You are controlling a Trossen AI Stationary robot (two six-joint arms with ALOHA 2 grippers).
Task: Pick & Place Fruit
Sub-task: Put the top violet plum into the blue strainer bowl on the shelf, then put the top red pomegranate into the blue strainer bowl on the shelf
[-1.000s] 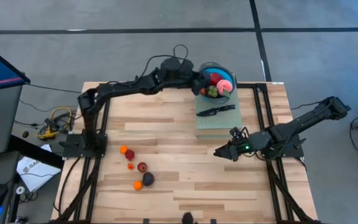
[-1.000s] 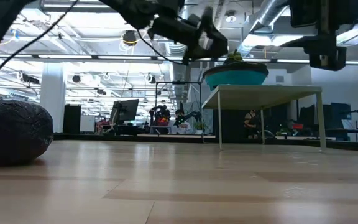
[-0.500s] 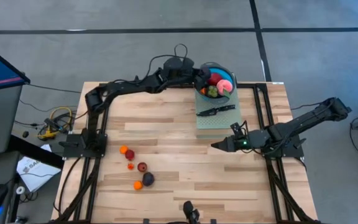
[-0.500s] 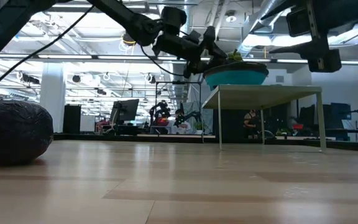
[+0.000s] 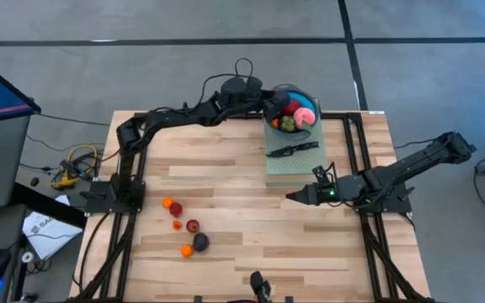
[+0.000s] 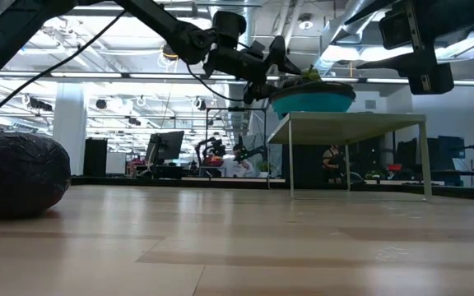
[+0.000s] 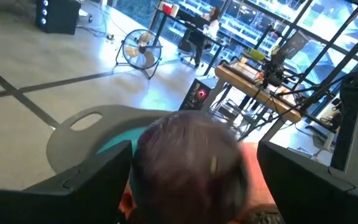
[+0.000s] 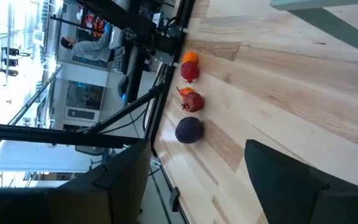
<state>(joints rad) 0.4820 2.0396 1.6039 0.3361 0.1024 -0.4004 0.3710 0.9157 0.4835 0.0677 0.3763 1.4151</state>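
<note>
A teal bowl (image 5: 308, 99) is seen at the far edge of the pale wooden slatted table (image 5: 242, 244), standing on a grey-green raised platform (image 5: 293, 168) on which a black knife (image 5: 293, 150) also lies. The bowl is filled with rounded fruit: red, pink and green pieces (image 5: 295, 114) are heaped inside it. The left gripper (image 5: 269, 105) is stretched across to the bowl's rim, and in the left wrist view a dull dark purple, rounded fruit (image 7: 188, 162) is seen between its fingers (image 7: 92, 180), which stand wide apart; whether the fruit is gripped or lying loose cannot be told. Well away from the bowl, near the left arm's base, a loose cluster is left on the wood: small orange pieces (image 5: 167, 203), two red fruits (image 5: 193, 225) and a dark purple one (image 5: 200, 241). The right gripper (image 5: 293, 197) is held just beside the platform's near edge, partly open and holding nothing. In the low view, a dark textured rounded fruit (image 6: 19, 175) lies close to the camera.
</note>
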